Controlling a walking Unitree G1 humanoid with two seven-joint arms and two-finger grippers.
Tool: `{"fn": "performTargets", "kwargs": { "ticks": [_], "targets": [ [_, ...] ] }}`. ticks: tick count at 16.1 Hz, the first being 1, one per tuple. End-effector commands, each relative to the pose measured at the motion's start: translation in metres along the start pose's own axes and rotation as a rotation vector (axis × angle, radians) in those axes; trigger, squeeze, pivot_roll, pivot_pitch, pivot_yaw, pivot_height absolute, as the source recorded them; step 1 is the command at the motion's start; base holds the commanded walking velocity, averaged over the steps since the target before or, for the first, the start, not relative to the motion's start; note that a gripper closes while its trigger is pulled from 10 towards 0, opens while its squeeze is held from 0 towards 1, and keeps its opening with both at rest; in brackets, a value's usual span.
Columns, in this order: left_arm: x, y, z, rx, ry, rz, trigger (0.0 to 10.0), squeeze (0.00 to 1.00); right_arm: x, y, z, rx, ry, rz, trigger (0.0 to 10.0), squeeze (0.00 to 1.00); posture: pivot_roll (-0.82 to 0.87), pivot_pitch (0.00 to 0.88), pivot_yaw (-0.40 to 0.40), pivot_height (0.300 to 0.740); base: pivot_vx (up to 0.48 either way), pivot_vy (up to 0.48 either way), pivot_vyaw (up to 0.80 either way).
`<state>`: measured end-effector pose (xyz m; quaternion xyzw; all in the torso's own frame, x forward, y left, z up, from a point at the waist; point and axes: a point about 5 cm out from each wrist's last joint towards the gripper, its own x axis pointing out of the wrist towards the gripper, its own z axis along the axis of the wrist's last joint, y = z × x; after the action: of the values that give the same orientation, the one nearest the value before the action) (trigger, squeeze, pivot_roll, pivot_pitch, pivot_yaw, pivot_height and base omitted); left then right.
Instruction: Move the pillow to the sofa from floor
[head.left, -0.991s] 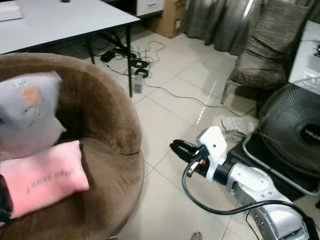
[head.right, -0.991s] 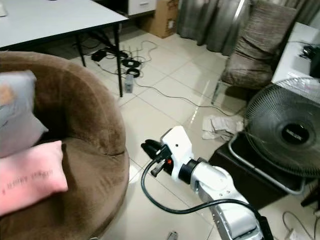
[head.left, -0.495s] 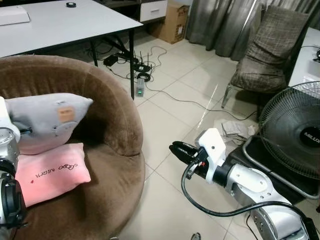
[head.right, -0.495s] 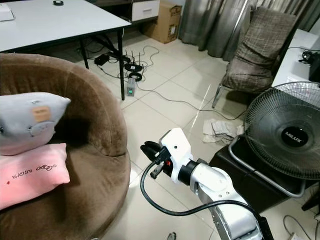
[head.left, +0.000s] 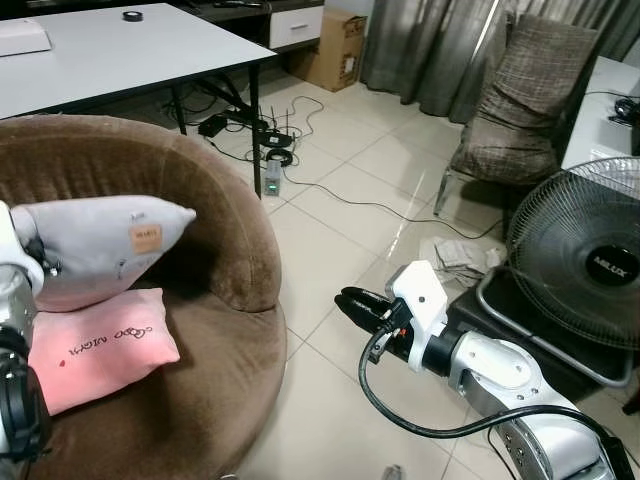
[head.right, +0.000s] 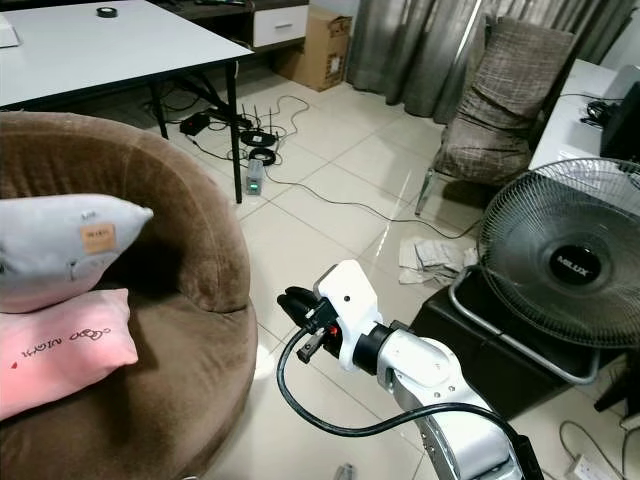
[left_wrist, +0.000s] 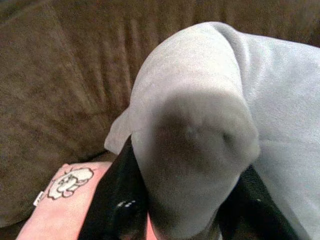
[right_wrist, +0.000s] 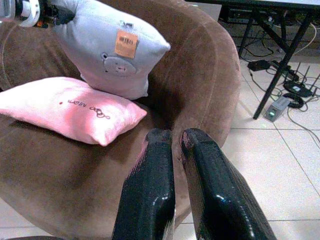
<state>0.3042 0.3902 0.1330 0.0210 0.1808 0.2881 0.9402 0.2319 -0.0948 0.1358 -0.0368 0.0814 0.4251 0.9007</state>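
- Looking at the brown sofa (head.left: 215, 330), I judge its seat soft enough to take a loose drop.
- The grey pillow (head.left: 105, 245) hangs over that seat, above the pink pillow (head.left: 95, 345); it looks light and squashy.
- My left claw (left_wrist: 175, 210) pinches one bunched corner, a fair hold.
- My right claw (right_wrist: 172, 145) is nearly closed, empty, over the floor.

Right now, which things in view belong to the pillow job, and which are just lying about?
Belonging to the job:
grey pillow, gripped by the left pincer
brown sofa

Lying about:
pink pillow on the sofa seat
white table
fan
cables
cardboard box
chair
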Motion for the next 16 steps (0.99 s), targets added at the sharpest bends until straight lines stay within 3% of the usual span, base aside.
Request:
{"fn": "performTargets", "kwargs": {
  "ticks": [1, 6, 11, 12, 13, 16],
  "targets": [
    [0.000, -0.005, -0.005, -0.019, 0.020, -0.026, 10.0, 1.00, -0.001, -0.003, 0.000, -0.014, 0.001, -0.011, 10.0, 0.00, -0.11, 0.000, -0.066, 0.740, 0.000, 0.000, 0.00],
    [-0.002, -0.008, -0.021, -0.018, 0.024, -0.074, 10.0, 1.00, 0.001, -0.004, 0.000, -0.012, -0.003, -0.016, 10.0, 0.00, -0.10, 0.000, -0.059, 0.740, 0.000, 0.000, 0.00],
    [-0.009, 0.002, -0.046, 0.119, 0.013, -0.056, 10.0, 1.00, 0.000, -0.004, -0.003, -0.005, -0.005, -0.043, 10.0, 0.00, -0.11, 0.000, -0.026, 0.740, 0.000, 0.000, 0.00],
    [-0.011, 0.008, -0.049, 0.112, 0.002, -0.034, 10.0, 0.33, 0.000, -0.004, -0.003, -0.003, -0.009, -0.050, 10.0, 0.00, -0.11, 0.000, -0.022, 0.740, 0.000, 0.000, 0.00],
    [-0.012, 0.012, -0.047, 0.098, -0.018, -0.026, 10.0, 0.00, 0.001, -0.004, -0.003, -0.003, -0.011, -0.054, 10.0, 0.00, -0.11, 0.000, -0.019, 0.740, 0.000, 0.000, 0.00],
    [-0.017, 0.032, -0.034, 0.135, -0.078, -0.003, 10.0, 0.00, 0.002, -0.005, -0.004, -0.004, -0.014, -0.063, 10.0, 0.00, -0.09, 0.000, -0.005, 0.740, 0.000, 0.000, 0.00]
  ]
}}
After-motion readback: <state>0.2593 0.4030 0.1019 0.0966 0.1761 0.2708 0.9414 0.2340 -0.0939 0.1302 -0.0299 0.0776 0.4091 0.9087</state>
